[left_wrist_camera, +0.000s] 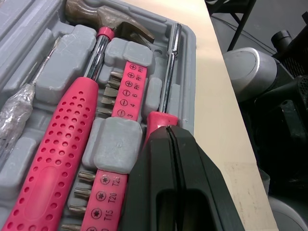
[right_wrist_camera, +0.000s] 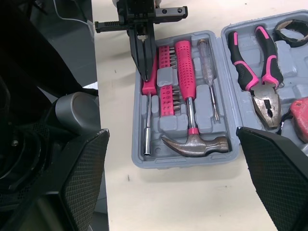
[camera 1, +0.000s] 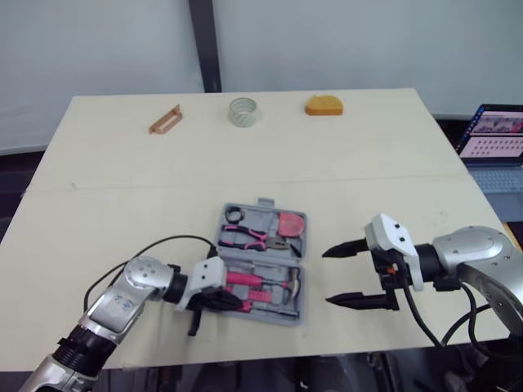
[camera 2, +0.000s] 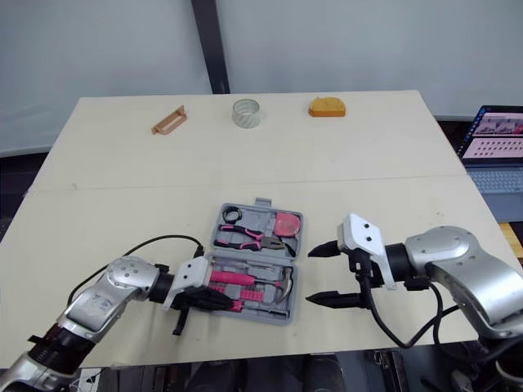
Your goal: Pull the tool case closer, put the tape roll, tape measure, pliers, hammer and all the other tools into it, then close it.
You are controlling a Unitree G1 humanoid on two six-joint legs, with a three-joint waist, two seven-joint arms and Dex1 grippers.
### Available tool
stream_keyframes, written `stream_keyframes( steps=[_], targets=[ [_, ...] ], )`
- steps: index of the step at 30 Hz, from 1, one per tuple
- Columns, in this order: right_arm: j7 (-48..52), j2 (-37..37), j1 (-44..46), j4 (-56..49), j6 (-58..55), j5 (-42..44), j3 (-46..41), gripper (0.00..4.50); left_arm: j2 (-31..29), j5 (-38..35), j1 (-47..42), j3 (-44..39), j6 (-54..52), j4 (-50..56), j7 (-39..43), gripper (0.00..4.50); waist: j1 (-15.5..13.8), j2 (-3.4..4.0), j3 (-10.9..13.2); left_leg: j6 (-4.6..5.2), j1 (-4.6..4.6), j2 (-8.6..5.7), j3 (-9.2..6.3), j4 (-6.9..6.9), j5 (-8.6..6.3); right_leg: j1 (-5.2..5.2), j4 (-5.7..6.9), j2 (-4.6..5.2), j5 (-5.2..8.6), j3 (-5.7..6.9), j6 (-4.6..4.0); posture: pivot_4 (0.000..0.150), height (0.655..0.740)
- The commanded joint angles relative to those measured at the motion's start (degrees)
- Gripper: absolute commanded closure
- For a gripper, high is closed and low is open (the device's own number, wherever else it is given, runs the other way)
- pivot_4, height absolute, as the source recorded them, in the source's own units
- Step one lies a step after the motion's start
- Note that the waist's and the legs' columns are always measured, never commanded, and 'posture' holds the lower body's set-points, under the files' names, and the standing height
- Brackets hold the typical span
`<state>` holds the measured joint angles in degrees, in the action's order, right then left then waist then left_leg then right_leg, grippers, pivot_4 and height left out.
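Cropped by the right edge of the head frames: the laptop [camera 1: 495,135] — buried under the left gripper's [left_wrist_camera: 168,130] pressed-together fingers, most of the screwdriver handle [left_wrist_camera: 155,120] — and, sliced off by the wrist frame's edge, the hammer grip [left_wrist_camera: 53,163].

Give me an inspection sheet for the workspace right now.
Surface: pale table, seam across the middle, no spills seen.
Job's things: tool case open, on the robot's side of the table; hammer, pliers, tape measure, black tape roll and bit strip seated inside.
Clutter: brown clip, clear roll, orange object along the far edge.
Hands: left hand shut, tips at the pink driver handle in the case; right hand open, beside the case, apart from it.
Cables: black cable loops from the left arm over the table; another hangs at the right wrist.
Surroundings: open laptop right of the table; pale wall and dark post behind.
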<state>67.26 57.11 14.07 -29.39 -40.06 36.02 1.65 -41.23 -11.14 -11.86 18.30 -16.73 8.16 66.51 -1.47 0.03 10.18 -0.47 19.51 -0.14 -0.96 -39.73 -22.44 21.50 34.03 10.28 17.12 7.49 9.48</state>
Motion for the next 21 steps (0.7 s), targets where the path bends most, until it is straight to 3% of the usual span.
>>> stream_keyframes(
  steps=[1, 21],
  targets=[
    [0.69, 0.93, -0.37, -1.52, 0.7, 1.06, -2.34, 0.0, -0.79, 2.33, 0.91, 1.54, 1.83, -1.07, 0.71, 4.46, 0.0, 0.0, 0.0, 0.0, 0.0, 0.0, 0.0, 0.0, 0.0, 0.0, 0.0, 0.0, 0.0, 0.0, 0.0, 0.15, 0.74],
    [0.73, 0.85, -0.76, -1.06, 1.16, 0.87, -2.44, 0.0, 0.26, 3.76, 1.12, 2.45, 0.27, -3.54, -0.52, 4.46, 0.04, 0.01, -0.02, 0.0, -0.07, 0.0, 0.01, 0.02, 0.0, -0.05, 0.0, 0.0, 0.0, -0.01, 0.0, 0.15, 0.74]
  ],
)
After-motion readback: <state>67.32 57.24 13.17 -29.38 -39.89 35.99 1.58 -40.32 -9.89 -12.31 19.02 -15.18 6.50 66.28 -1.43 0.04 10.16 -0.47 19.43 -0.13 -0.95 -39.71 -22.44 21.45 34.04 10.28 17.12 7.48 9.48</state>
